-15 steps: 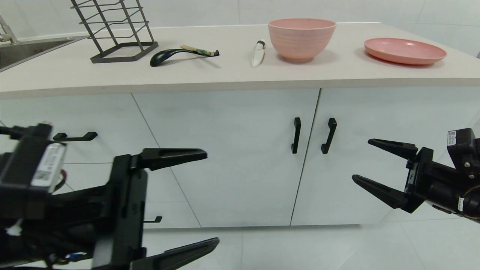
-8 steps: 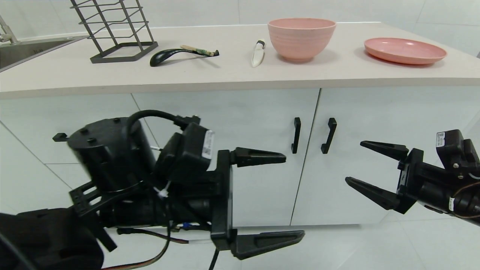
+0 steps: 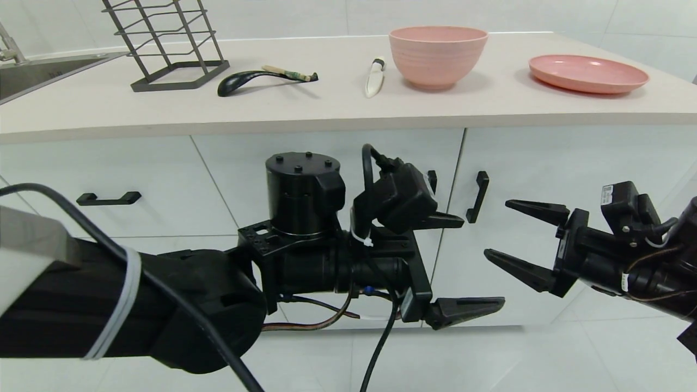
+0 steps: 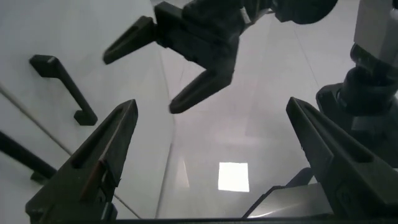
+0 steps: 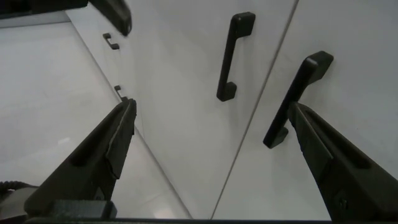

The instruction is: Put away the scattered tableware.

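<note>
On the countertop lie a pink bowl, a pink plate, a white knife, a black spoon and chopsticks. Both arms hang below the counter edge, in front of the white cabinet doors. My left gripper is open and holds nothing, level with the door handles. My right gripper is open too and points left toward it, their tips close together but apart. The left wrist view looks between my left gripper's fingers at the right gripper. My right gripper frames the cabinet handles.
A black wire rack stands at the counter's back left, beside a steel sink. Two vertical door handles sit at the cabinet's middle seam, one partly hidden by the left wrist. A drawer handle is at the left.
My left arm has swung far to the right and forward, from the lower left to the cabinet's middle. The right gripper has shifted slightly left. Both stayed open.
</note>
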Tool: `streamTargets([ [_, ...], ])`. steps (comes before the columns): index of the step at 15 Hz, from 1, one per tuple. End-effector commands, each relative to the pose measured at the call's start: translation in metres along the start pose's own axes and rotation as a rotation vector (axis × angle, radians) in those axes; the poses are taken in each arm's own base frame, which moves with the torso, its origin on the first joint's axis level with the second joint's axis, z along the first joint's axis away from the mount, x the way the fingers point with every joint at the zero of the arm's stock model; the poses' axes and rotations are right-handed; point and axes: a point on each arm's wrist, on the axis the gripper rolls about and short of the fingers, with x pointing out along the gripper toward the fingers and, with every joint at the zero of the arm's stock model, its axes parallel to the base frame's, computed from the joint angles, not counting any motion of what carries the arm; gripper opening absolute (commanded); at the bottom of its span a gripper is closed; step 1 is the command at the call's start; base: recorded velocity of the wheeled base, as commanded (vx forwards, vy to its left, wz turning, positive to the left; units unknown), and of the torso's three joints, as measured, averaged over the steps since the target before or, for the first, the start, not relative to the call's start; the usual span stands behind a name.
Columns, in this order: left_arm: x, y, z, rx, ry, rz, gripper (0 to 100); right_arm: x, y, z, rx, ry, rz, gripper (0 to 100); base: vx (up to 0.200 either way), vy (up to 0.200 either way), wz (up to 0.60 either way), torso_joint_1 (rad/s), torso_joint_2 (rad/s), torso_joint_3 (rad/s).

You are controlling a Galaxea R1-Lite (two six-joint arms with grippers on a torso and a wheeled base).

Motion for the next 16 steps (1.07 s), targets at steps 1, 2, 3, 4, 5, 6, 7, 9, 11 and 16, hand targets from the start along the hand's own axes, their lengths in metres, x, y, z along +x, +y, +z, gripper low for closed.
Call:
streamTargets([
  [1, 0.010, 0.000, -0.010, 0.000, 0.016, -0.017, 100, 0.011, -0.007, -0.008, 0.003, 0.004, 0.003, 100, 0.000, 0.000, 0.00, 0.000, 0.00, 0.000],
  [2, 0.010, 0.000, -0.010, 0.004, 0.015, -0.015, 100, 0.014, -0.010, -0.006, -0.005, -0.005, 0.001, 100, 0.000, 0.000, 0.00, 0.000, 0.00, 0.000],
  [3, 0.009, 0.001, -0.008, 0.008, 0.010, -0.010, 100, 0.018, -0.014, -0.005, -0.013, -0.017, -0.002, 100, 0.000, 0.000, 0.00, 0.000, 0.00, 0.000],
  [4, 0.007, 0.002, -0.006, 0.013, 0.003, -0.005, 100, 0.019, -0.015, -0.009, -0.008, -0.009, 0.000, 100, 0.000, 0.000, 0.00, 0.000, 0.00, 0.000],
  [5, 0.006, 0.002, -0.004, 0.016, 0.001, -0.001, 100, 0.021, -0.015, -0.013, 0.001, 0.002, 0.001, 100, 0.000, 0.000, 0.00, 0.000, 0.00, 0.000],
  [6, 0.006, 0.003, -0.004, 0.018, -0.002, 0.003, 100, 0.022, -0.016, -0.015, 0.002, 0.003, 0.001, 100, 0.000, 0.000, 0.00, 0.000, 0.00, 0.000],
  [7, 0.005, 0.004, -0.004, 0.022, -0.005, 0.010, 100, 0.027, -0.020, -0.015, -0.012, -0.006, -0.001, 100, 0.000, 0.000, 0.00, 0.000, 0.00, 0.000],
  [9, 0.003, 0.008, -0.004, 0.025, -0.009, 0.030, 100, 0.030, -0.025, -0.015, -0.019, -0.013, -0.006, 100, 0.000, 0.000, 0.00, 0.000, 0.00, 0.000],
  [11, -0.001, 0.012, -0.005, 0.023, -0.007, 0.047, 100, 0.030, -0.027, -0.019, -0.015, -0.005, -0.012, 100, 0.000, 0.000, 0.00, 0.000, 0.00, 0.000],
  [16, -0.010, 0.025, -0.009, 0.010, 0.007, 0.113, 100, 0.037, -0.036, -0.030, -0.009, 0.006, -0.019, 100, 0.000, 0.000, 0.00, 0.000, 0.00, 0.000],
])
